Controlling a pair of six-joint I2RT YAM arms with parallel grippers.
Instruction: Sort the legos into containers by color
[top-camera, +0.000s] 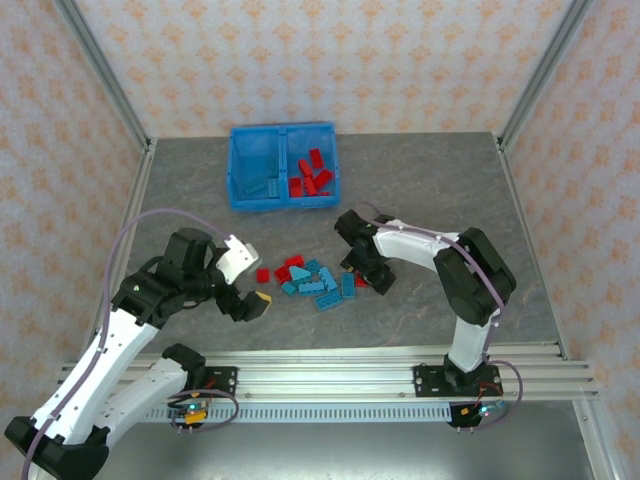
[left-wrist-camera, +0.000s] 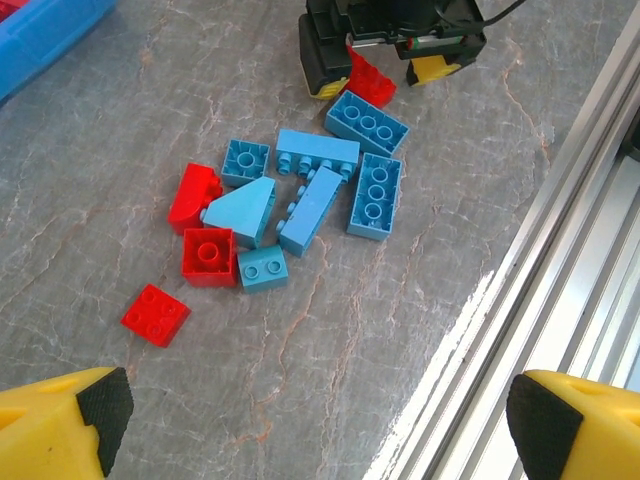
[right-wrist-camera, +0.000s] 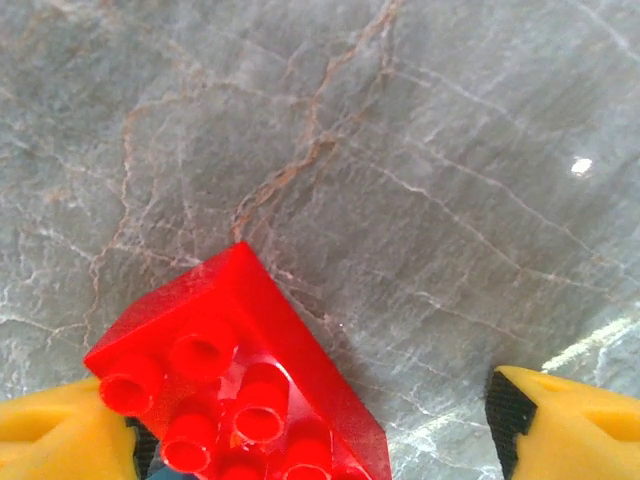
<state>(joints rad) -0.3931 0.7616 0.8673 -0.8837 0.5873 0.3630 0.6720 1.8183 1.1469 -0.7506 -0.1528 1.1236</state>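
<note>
**A:** Top view. The pile (top-camera: 315, 280) sits on the surface (top-camera: 430, 180), with the bin (top-camera: 234, 170) beyond it: blue pieces in the left half, red in the right. Left pincer (top-camera: 252, 278) is left of the pile, right pincer (top-camera: 365, 275) at the pile's right edge.

**B:** Left wrist view. Left pincer is wide and empty.

**A:** Right wrist view. Right pincer is wide, straddling a red brick (right-wrist-camera: 240, 380). One finger (right-wrist-camera: 60, 430) touches it, the other stands apart.

**B:** Note: centre on the brick, close on its flat sides, and lift clear of the pile.

Bright, even light from overhead, so shadows on the table (top-camera: 430, 170) are short and soft. Left wrist view has a white glare streak beside the metal rail (left-wrist-camera: 570, 250); right wrist view has a tiny hotspot far right. The red brick (right-wrist-camera: 240, 370) up close looks slightly soft, overhead shot's fairly crisp.
</note>
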